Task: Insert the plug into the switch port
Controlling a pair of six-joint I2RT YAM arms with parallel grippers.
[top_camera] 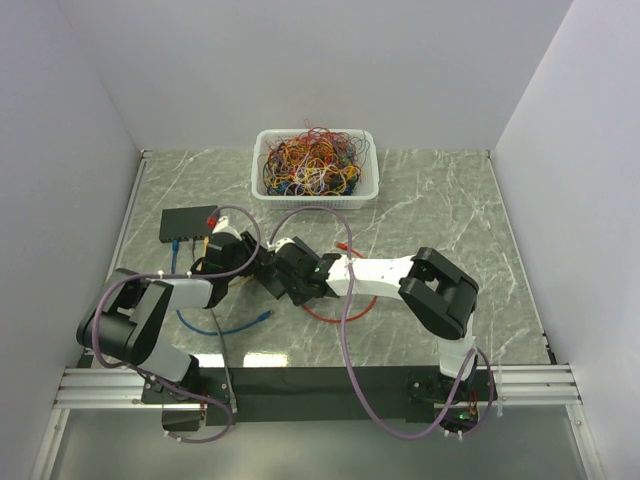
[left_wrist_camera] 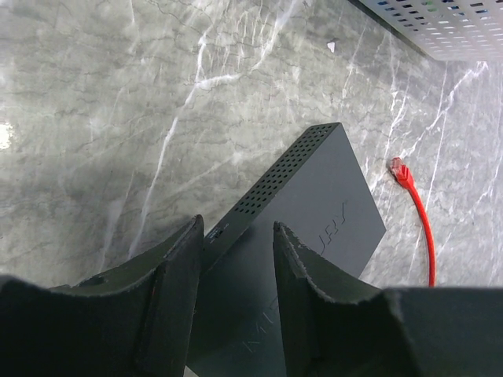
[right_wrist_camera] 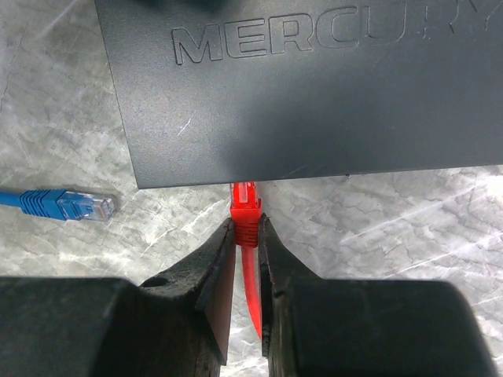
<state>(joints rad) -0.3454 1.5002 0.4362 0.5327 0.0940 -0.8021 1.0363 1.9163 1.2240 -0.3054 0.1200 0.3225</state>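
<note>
A dark grey switch (right_wrist_camera: 314, 86) marked MERCURY lies on the marble table. It also shows in the left wrist view (left_wrist_camera: 314, 204). My right gripper (right_wrist_camera: 247, 228) is shut on the boot of a red plug (right_wrist_camera: 244, 206). The plug's tip meets the switch's near edge, and the port face is hidden under that edge. Its red cable (right_wrist_camera: 250, 290) runs back between the fingers. My left gripper (left_wrist_camera: 238, 232) is part open, its fingers (left_wrist_camera: 177, 267) standing on either side of the switch's edge, the switch between them. In the top view the left gripper (top_camera: 240, 258) and right gripper (top_camera: 285, 272) meet at centre left.
A blue plug (right_wrist_camera: 75, 205) lies left of the red one. Another red plug (left_wrist_camera: 401, 171) lies right of the switch. A black box (top_camera: 185, 222) with several cables sits back left. A white basket (top_camera: 315, 166) of tangled cables stands at the back.
</note>
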